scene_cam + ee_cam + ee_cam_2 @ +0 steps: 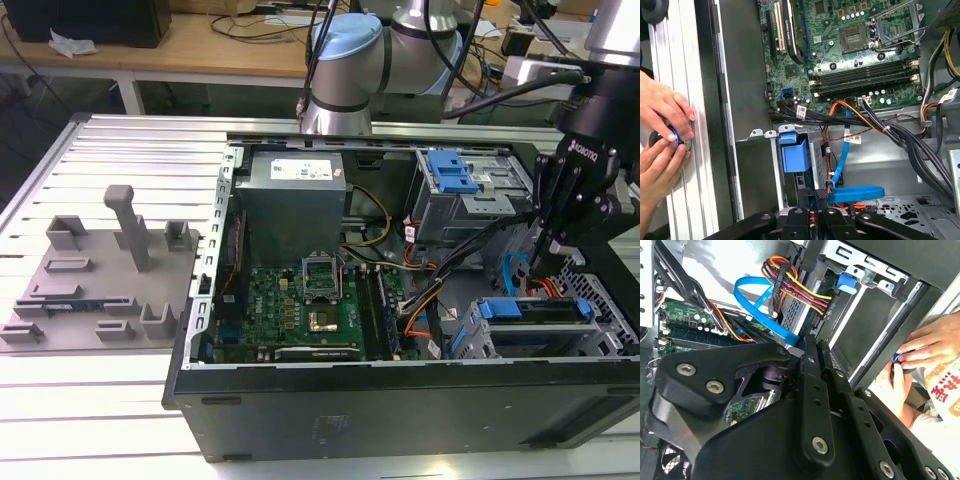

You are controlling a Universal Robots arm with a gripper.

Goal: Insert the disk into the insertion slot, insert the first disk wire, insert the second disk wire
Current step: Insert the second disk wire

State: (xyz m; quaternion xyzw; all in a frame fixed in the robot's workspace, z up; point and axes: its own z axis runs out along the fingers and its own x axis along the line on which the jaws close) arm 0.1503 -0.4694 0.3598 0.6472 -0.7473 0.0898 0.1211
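At the case's five o'clock corner, the gripper (556, 243) is hanging over the insertion slot (530, 325), jaws clenched on the blue wire (842, 172); misalignment is risking a bent connector.

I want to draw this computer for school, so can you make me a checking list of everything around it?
Surface: slotted metal table, carrying the open computer case.
Job's things: disk in its blue carrier sits in the insertion slot.
Clutter: grey fixture tray on the exterior view's left.
Grippers: gripper is down inside the case, shut on the end of the blue cable.
Cables: the blue cable loops loose; black and orange bundle crosses the case floor.
Surroundings: a person's hands rest on the table beside the case; wooden bench behind.
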